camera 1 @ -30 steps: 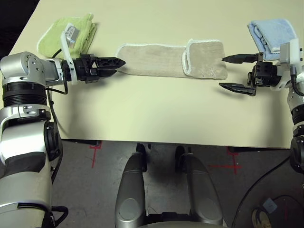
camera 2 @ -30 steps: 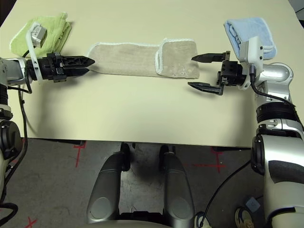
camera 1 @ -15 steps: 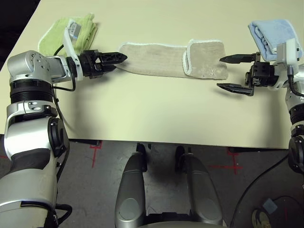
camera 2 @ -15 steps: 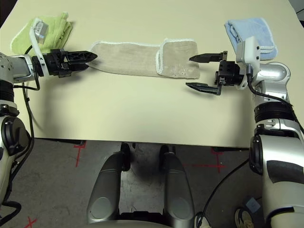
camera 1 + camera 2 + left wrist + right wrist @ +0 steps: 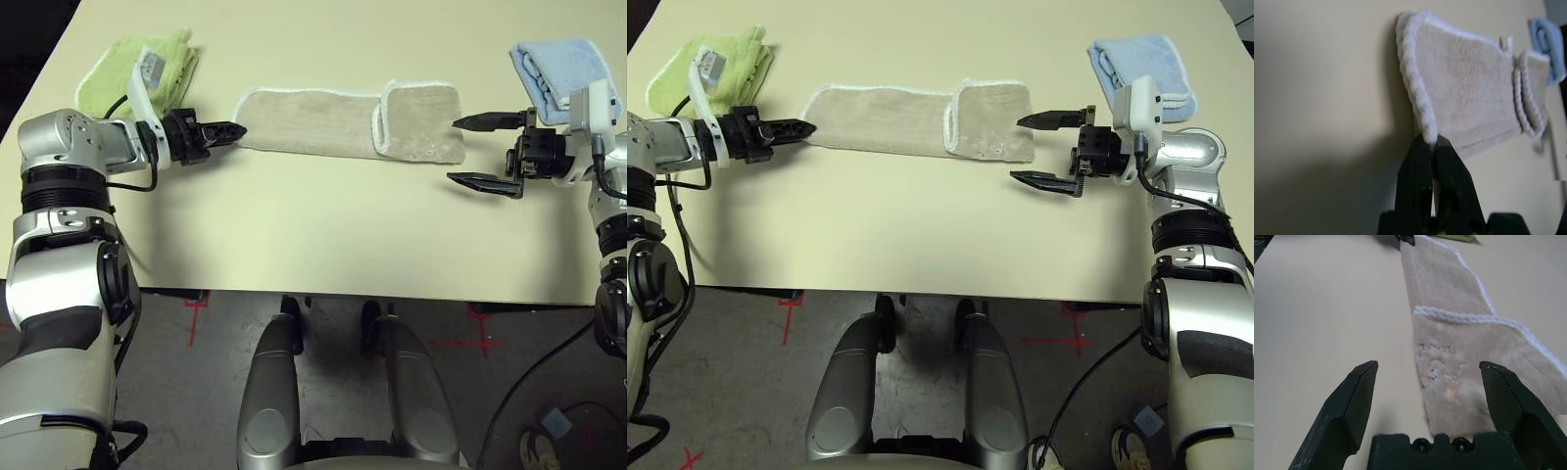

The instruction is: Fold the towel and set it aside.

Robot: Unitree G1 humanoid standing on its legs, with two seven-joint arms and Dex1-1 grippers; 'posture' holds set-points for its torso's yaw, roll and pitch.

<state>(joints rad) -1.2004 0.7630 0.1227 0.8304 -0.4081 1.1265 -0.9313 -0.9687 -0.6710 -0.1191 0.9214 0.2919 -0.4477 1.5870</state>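
Left pincer (image 5: 227, 128) newly shut on towel (image 5: 323, 119) corner, green towel (image 5: 127, 70) behind.

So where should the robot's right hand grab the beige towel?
Probably at the towel's folded-over end, the end nearest the right gripper. That gripper is open and just off this edge, pointing at it, so coming in level from the side and pinching the doubled flap looks best. The left gripper is already shut on the far end's white edge, so a grip here would hold both ends.
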